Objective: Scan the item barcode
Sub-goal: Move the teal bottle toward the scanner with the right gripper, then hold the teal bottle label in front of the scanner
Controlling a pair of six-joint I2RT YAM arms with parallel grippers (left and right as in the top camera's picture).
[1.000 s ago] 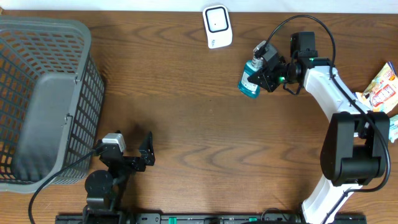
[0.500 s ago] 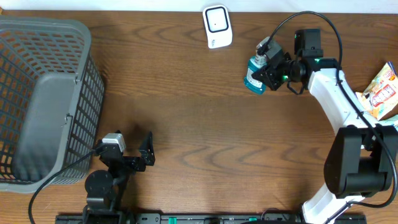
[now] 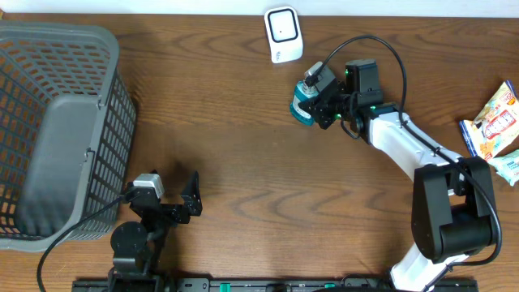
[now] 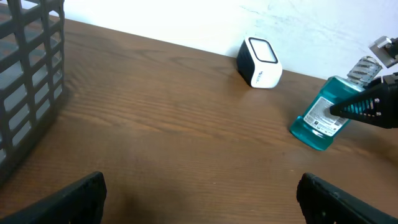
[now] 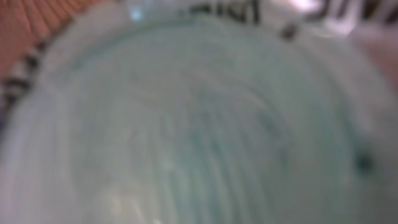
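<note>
Mouthwash bottle is clamped in the right gripper, tilted, base pointing down and left. The white barcode scanner stands near, beyond its base. The left gripper idles wide open, well apart.

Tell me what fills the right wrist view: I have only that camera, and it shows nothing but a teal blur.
Observer: That is a teal bottle, tilted and clamped around its upper part by the right pincer.
Operator: Is it at the scanner?
Observer: Not yet. The white scanner stands apart from it, nearer the table's far edge.
Operator: And the other arm?
Observer: The left pincer is open and empty, near the grey basket.
</note>
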